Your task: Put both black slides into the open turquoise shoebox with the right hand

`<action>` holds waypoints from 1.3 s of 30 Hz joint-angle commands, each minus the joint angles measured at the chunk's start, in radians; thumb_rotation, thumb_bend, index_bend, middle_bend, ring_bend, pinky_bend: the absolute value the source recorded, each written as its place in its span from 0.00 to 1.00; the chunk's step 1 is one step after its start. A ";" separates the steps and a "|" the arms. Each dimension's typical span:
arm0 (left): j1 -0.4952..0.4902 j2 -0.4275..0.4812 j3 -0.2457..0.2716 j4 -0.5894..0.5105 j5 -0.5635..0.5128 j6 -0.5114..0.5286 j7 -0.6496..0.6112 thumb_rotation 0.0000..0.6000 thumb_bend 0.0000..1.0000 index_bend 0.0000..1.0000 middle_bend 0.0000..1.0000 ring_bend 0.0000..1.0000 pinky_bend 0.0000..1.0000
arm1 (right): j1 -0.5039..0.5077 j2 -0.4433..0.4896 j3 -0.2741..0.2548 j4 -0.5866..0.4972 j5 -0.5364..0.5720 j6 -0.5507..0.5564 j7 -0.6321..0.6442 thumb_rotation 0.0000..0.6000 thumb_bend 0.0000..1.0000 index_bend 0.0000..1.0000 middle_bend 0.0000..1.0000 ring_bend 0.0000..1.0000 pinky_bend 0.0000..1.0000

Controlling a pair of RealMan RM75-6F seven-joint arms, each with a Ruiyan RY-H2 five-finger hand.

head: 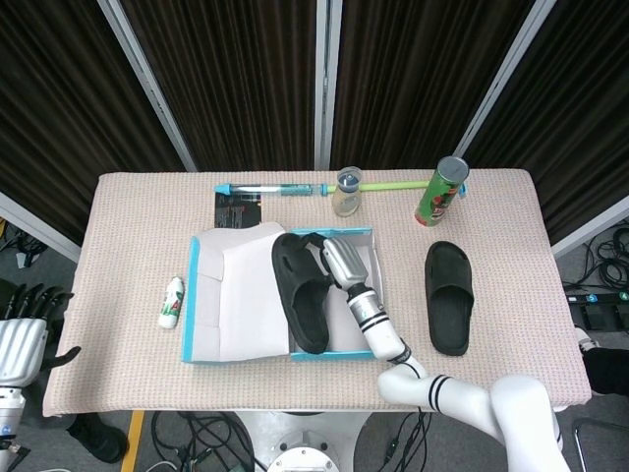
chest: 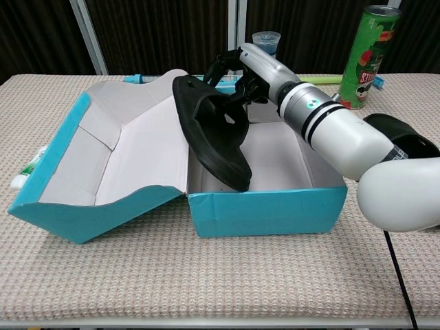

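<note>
Now, from the head view, my right hand [head: 336, 258] is clamped on the strap end of the first slide [head: 301, 293], holding it over the left side of the open turquoise shoebox [head: 366, 349]; I judge it sits there so the sole can drop along the wall next to the lid [head: 241, 290] and leave room beside it. The second slide [head: 449, 295] lies on the tabletop [head: 128, 246] well to my hand's right, not yet picked up. My left hand [head: 28, 320] is off the tabletop's edge far to the left, holding nothing, fingers apart. Beyond my hand stand a small cup [head: 347, 191], a green can [head: 440, 192] and a long tube [head: 270, 188]; a small bottle [head: 172, 302] lies past the lid.

From the chest view, my right hand [chest: 237, 72] grips the slide [chest: 212, 130] on its edge, tilted steeply, heel down inside the shoebox [chest: 268, 210] and seemingly near its floor. I take the tilt as a way to clear the hinge side. The green can [chest: 366, 38] carries red-and-white lettering too partly seen to read. The second slide [chest: 405, 137] shows behind my forearm.
</note>
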 commanded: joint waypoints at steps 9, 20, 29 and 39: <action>0.002 -0.007 0.001 0.012 -0.001 -0.001 -0.013 1.00 0.00 0.22 0.14 0.08 0.05 | -0.001 -0.081 -0.017 0.145 -0.061 0.019 -0.006 1.00 0.28 0.56 0.41 0.81 0.95; 0.005 -0.010 0.001 0.018 -0.003 -0.001 -0.024 1.00 0.00 0.22 0.14 0.08 0.05 | -0.010 -0.087 -0.038 0.186 -0.101 -0.001 -0.008 1.00 0.28 0.27 0.27 0.80 0.95; -0.001 -0.011 0.000 0.017 0.003 -0.006 -0.018 1.00 0.00 0.22 0.14 0.08 0.05 | -0.019 -0.022 -0.046 0.109 -0.094 -0.074 -0.052 1.00 0.10 0.00 0.05 0.69 0.95; 0.000 -0.006 -0.001 0.010 0.005 -0.001 -0.011 1.00 0.00 0.22 0.14 0.08 0.05 | -0.049 0.112 -0.052 -0.070 -0.076 -0.133 -0.096 1.00 0.00 0.00 0.00 0.59 0.95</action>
